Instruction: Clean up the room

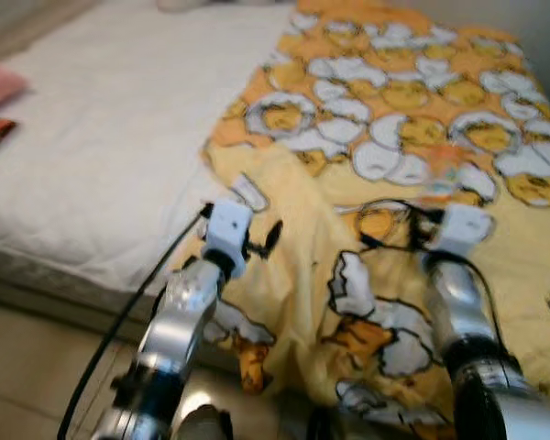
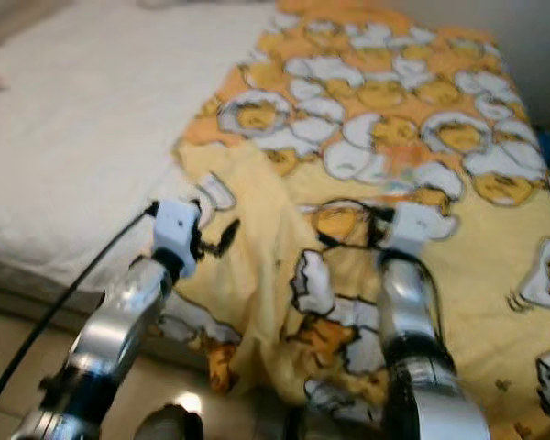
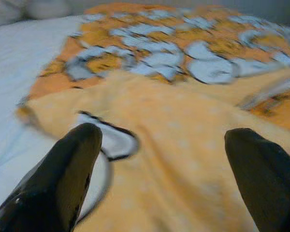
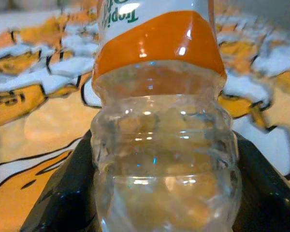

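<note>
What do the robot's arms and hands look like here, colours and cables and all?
Both arms are shiny silver metal cylinders with black joint sections near the bottom of the head views. Each wrist carries a white boxy block. A black cable runs along the left arm, and black wires loop around the right arm's wrist. The left hand has two thick, glossy black fingers with rounded tips; the right hand has black fingers too.

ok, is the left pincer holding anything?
No. In the left wrist view, the left pincer is open, its black fingers spread apart over the yellow blanket, nothing between them.
</note>
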Tool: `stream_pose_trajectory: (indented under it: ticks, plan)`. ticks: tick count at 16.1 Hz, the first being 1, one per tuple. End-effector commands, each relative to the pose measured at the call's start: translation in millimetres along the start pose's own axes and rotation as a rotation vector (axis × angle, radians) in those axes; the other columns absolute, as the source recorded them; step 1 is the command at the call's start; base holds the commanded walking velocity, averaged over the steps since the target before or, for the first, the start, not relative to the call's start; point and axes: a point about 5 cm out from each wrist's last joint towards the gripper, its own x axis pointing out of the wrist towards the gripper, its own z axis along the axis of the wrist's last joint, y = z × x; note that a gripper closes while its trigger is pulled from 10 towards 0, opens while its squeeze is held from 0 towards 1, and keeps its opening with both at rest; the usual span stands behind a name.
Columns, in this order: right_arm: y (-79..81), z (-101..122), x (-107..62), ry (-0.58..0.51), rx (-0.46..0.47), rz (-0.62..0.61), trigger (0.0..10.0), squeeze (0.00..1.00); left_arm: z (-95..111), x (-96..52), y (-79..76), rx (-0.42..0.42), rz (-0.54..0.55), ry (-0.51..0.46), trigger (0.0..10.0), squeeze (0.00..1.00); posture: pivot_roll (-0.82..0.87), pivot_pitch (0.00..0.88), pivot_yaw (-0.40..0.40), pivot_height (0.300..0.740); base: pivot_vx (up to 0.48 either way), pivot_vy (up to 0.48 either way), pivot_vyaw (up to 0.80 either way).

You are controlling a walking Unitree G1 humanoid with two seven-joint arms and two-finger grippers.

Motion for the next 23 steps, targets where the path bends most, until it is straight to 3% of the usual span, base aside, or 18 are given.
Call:
stream_pose_trajectory:
  ticks: [1, 3, 5, 7, 8, 10, 11, 12, 13, 14, 17, 18, 19, 23]
  plan:
    - [-8.7, 26.8, -2.7, -0.168, -0.058, -0.031, 0.0, 0.0, 2.2, 1.8, 3.3, 0.018, 0.019, -0.031, 10.0, 0.0, 0.06, 0.0, -0.032, 0.74, 0.0, 0.0, 0.0]
    - [-13.2, 1.3, -32.8, -0.127, -0.084, -0.017, 0.0, 0.0, -10.4, -4.5, 2.4, 0.001, 0.019, -0.016, 10.0, 0.0, 0.04, 0.0, -0.029, 0.74, 0.0, 0.0, 0.0]
    - [1.4, -39.6, -46.3, 0.065, -0.05, 0.082, 0.0, 0.0, -21.0, -0.9, -4.3, -0.005, -0.001, 0.005, 10.0, 0.0, 0.03, 0.0, -0.02, 0.74, 0.0, 0.0, 0.0]
    - [3.9, -67.9, -49.9, 0.258, 0.091, -0.007, 0.0, 0.0, -12.6, 10.7, -8.4, 0.037, -0.031, -0.035, 10.0, 0.0, 0.03, 0.0, -0.004, 0.74, 0.0, 0.0, 0.0]
    - [9.3, -66.3, -43.5, 0.267, 0.09, 0.009, 0.0, 1.0, -10.1, 12.6, -4.8, 0.035, -0.023, -0.039, 10.0, 0.0, 0.03, 0.0, 0.013, 0.74, 0.0, 0.0, 0.0]
    - [17.9, -54.2, -30.5, 0.243, 0.081, 0.04, 0.0, 1.0, -8.0, 13.7, 0.9, 0.05, -0.014, -0.043, 10.0, 0.0, 0.04, 0.0, 0.019, 0.74, 0.0, 0.0, 0.0]
    - [20.2, -44.6, -19.4, 0.237, 0.052, 0.042, 10.0, 1.0, -6.8, 13.2, 4.0, 0.083, -0.019, -0.05, 10.0, 0.0, 0.05, 0.0, 0.019, 0.74, 0.0, 0.0, 0.0]
    - [22.2, -33.7, -11.7, 0.192, 0.013, 0.05, 10.0, 0.0, -6.9, 12.7, 7.7, 0.087, -0.011, -0.054, 10.0, 0.0, 0.06, 0.0, 0.021, 0.74, 0.0, 0.0, 0.0]
    - [25.8, -25.5, -6.5, 0.152, -0.022, 0.068, 10.0, 0.0, -8.0, 12.6, 10.5, 0.087, -0.003, -0.056, 10.0, 0.0, 0.06, 0.0, 0.021, 0.74, 0.0, 0.0, 0.0]
    - [31.7, -18.3, -2.8, 0.116, -0.034, 0.085, 10.0, 1.0, -8.7, 12.5, 11.9, 0.09, 0.002, -0.057, 10.0, 0.0, 0.06, 0.0, 0.021, 0.74, 0.0, 0.0, 0.0]
    - [43.6, -9.0, 3.0, 0.072, -0.121, 0.109, 10.0, 1.0, -8.2, 11.8, 10.8, 0.099, 0.0, -0.065, 10.0, 0.0, 0.08, 0.0, 0.014, 0.74, 0.0, 0.0, 0.0]
    - [43.5, -11.0, 3.6, 0.095, -0.1, 0.099, 10.0, 0.0, -9.1, 10.8, 10.1, 0.102, -0.004, -0.066, 10.0, 0.0, 0.08, 0.0, 0.013, 0.74, 0.0, 0.0, 0.0]
    - [42.9, -9.3, 3.8, 0.078, -0.073, 0.09, 0.0, 0.0, -9.9, 10.3, 10.5, 0.104, -0.005, -0.067, 10.0, 0.0, 0.08, 0.0, 0.011, 0.74, 0.0, 0.0, 0.0]
    - [31.7, -15.5, -1.2, 0.079, -0.06, 0.051, 0.0, 0.0, -15.9, 6.3, 9.7, 0.104, -0.01, -0.053, 10.0, 0.0, 0.07, 0.0, 0.01, 0.74, 0.0, 0.0, 0.0]
